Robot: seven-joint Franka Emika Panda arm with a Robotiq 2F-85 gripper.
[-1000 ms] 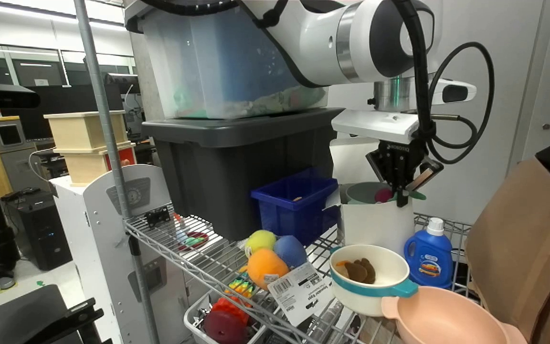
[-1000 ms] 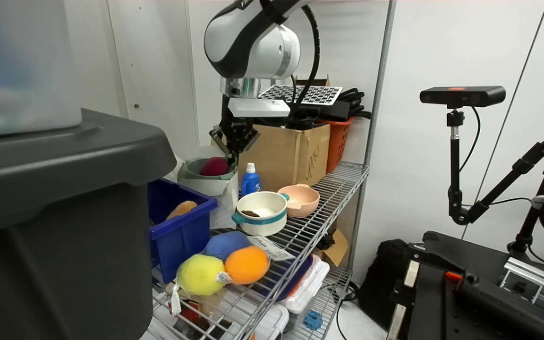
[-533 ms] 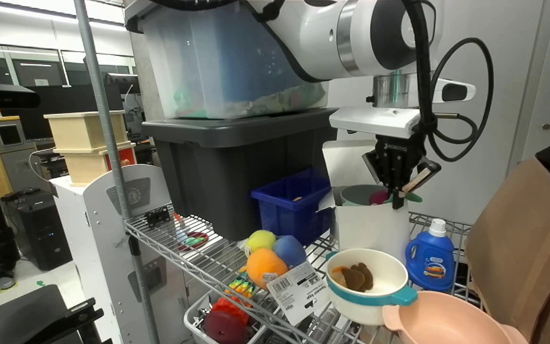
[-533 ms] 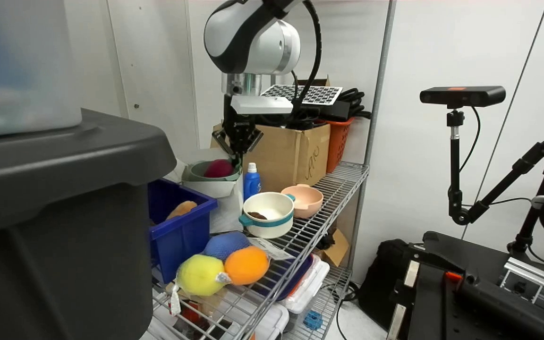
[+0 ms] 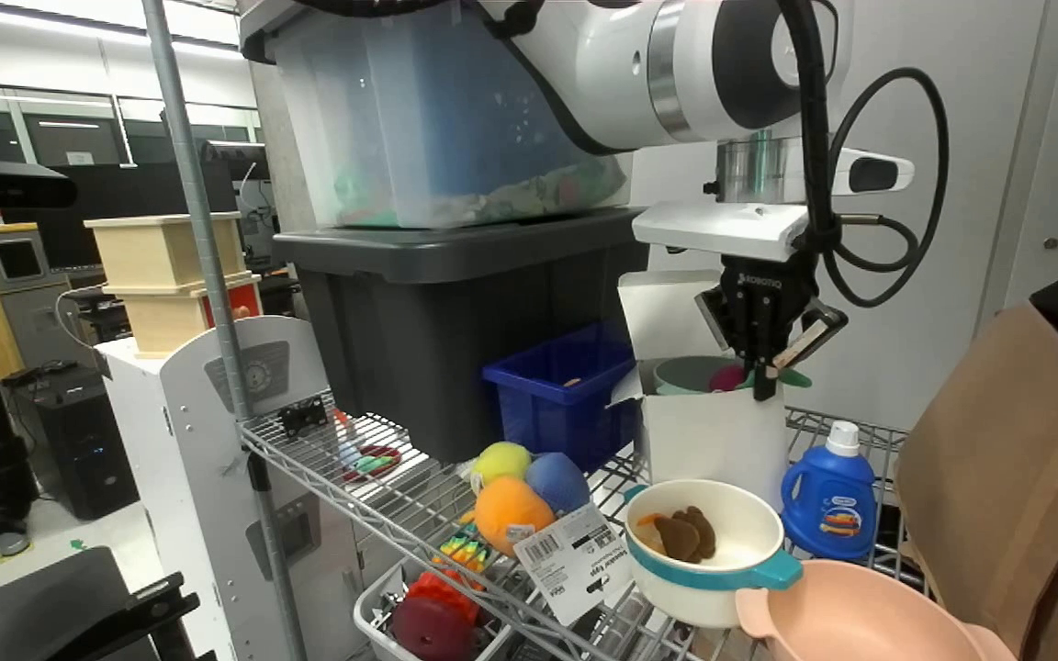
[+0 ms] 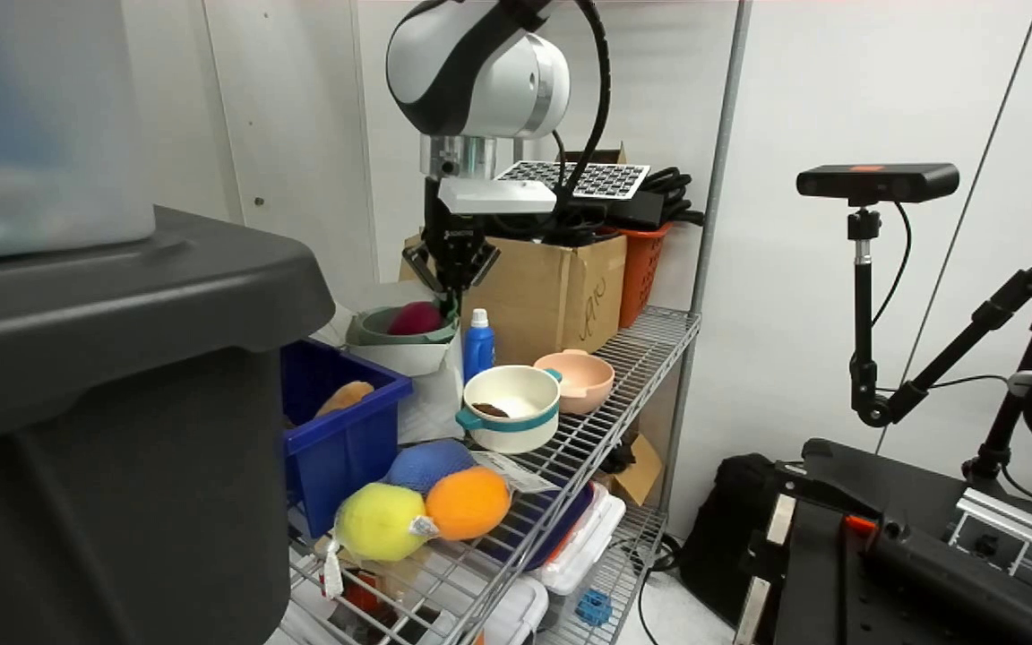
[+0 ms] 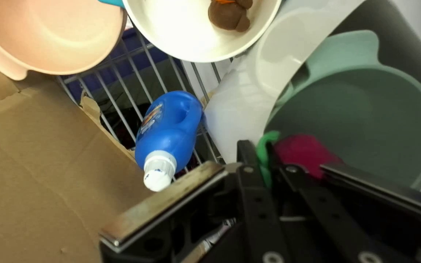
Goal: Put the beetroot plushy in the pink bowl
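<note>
The grasp is judged to be made, and the lift not yet done: the beetroot plushy (image 7: 303, 151) is held by its leafy top (image 7: 263, 153), which is pinched between the nearly closed fingers (image 7: 251, 180) of the gripper (image 7: 259, 150). The round body is seen at the opening of the green bowl (image 7: 364, 117), which is contained in a white box (image 5: 713, 441); whether the body is touching this bowl cannot be told.

The pink bowl (image 5: 869, 606) is placed well apart from the green bowl, beyond the white pot (image 5: 690, 592). For the next move, a straight lift seems to be required, until the plushy is clear of the green bowl's rim and of the box; after this, it should be carried past the white pot, lowered into the pink bowl and released.

The long axis of the plushy, from body to leaves, is lying nearly level in both exterior views. The body is pointed inward, over the green bowl, and the leaves are pointed outward, across its rim. As only the leaves are gripped, some swing of the body may be expected.
</note>
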